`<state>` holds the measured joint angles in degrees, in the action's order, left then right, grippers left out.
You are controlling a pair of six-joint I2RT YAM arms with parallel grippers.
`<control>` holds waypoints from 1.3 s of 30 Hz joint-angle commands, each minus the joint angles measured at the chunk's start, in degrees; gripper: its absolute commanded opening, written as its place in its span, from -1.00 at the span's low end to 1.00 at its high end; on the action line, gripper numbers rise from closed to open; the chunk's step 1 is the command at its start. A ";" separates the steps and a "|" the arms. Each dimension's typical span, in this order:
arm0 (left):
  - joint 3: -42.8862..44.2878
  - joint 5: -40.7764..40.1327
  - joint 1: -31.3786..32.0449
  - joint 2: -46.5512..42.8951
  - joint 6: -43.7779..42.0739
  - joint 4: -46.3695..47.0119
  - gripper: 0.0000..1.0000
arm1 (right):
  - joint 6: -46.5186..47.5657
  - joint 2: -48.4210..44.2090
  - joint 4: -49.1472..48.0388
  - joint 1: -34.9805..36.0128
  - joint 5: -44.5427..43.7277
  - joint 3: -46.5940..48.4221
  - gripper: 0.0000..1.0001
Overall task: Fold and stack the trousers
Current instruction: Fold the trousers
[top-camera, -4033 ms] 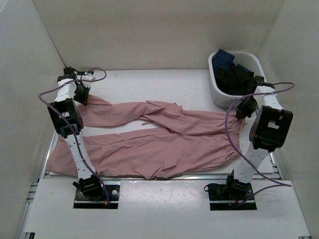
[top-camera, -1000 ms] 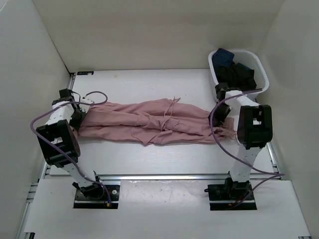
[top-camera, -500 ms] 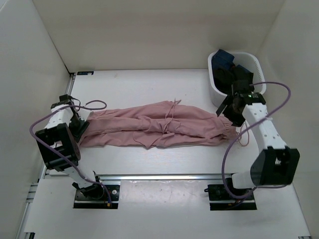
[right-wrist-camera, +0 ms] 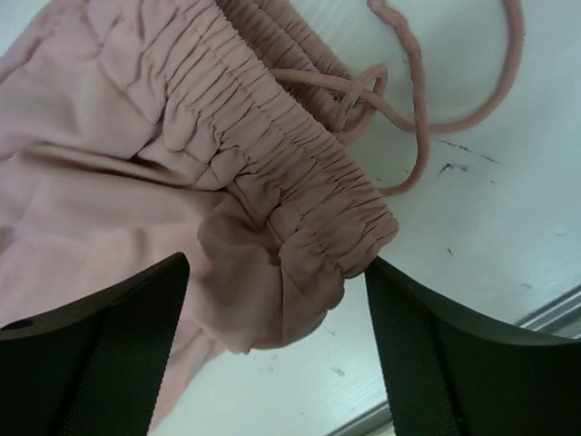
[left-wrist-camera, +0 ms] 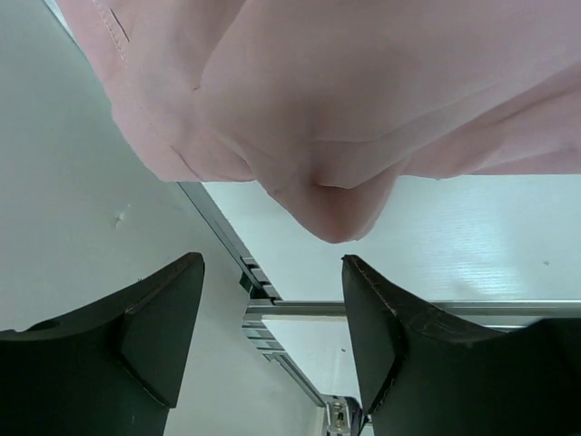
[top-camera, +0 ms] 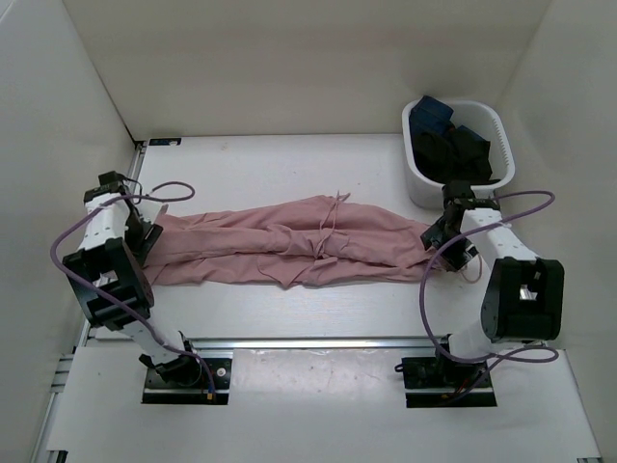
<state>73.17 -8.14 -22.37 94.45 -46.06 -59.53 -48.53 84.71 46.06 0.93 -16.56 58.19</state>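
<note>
The trousers [top-camera: 289, 246] are seen stretched across the middle of the table [top-camera: 289, 164], folded lengthwise into 1 long band, with the leg ends at the left and the waistband [right-wrist-camera: 300, 182] at the right. The left gripper [left-wrist-camera: 272, 263] is held at the leg ends. Its 2 fingers are spread wide with nothing between them, and a soft rounded fold of pink cloth is seen just past the tips. The right gripper [right-wrist-camera: 277, 263] is poised at the waistband corner, fingers likewise wide apart, nothing pinched. The drawstring [right-wrist-camera: 427, 118] is trailed loose on the table beside the elastic.

The cloth is judged light, thin and limp — no shape will be held once it is lifted, and the layers may be slid apart. A pinch is best taken through all layers at once: at the gathered elastic on the right, where bulk is given by the bunching, and at the stacked hems on the left. The drawstring is to be avoided — it could be snagged or taken alone. A crosswise fold appears to be what remains. A white basket [top-camera: 419, 183] of dark clothes [top-camera: 453, 145] is seen at the far right, near the right arm.
</note>
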 commanded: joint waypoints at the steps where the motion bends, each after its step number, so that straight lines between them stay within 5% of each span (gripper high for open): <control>1: 1.28 0.41 -1.01 1.96 -0.25 -0.77 0.48 | -3.49 2.74 -3.26 -0.40 -0.93 0.16 0.61; 11: 3.30 2.17 -1.54 10.30 -2.36 2.05 0.62 | -2.44 3.54 -3.26 -0.93 -2.25 0.69 -0.44; 14: 3.91 0.50 -2.14 14.87 -1.84 2.05 0.19 | -1.92 3.54 -2.56 -0.93 -3.30 1.31 -0.72; 15: 5.31 0.50 -2.15 15.40 -1.23 2.05 -0.33 | -1.39 3.01 -1.60 -0.93 -3.83 1.92 -0.80; 16: 5.32 0.50 -2.15 15.41 -1.22 2.05 -0.63 | -1.39 2.40 -0.72 -0.93 -5.23 2.79 -0.95; 17: 6.28 0.50 -2.15 15.41 -0.70 1.52 -0.72 | -0.78 2.39 -0.19 -0.93 -6.02 2.80 -1.00; 27: 25.08 0.50 -2.68 9.70 -1.22 3.36 -0.72 | 7.22 0.19 3.24 -6.20 -9.72 12.64 -1.00; 32: 22.99 0.50 -0.67 5.84 -2.63 16.79 -0.72 | 11.44 3.96 2.63 -8.31 -6.56 17.12 -1.00; 39: 28.36 -3.19 0.57 7.94 -1.57 23.05 -0.72 | 10.92 6.00 2.63 -9.37 -2.36 21.79 -1.00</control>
<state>98.45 -1.50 -19.00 103.13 -47.20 -45.87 -40.40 90.80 48.27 -5.15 -11.16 77.43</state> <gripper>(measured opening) 0.151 0.058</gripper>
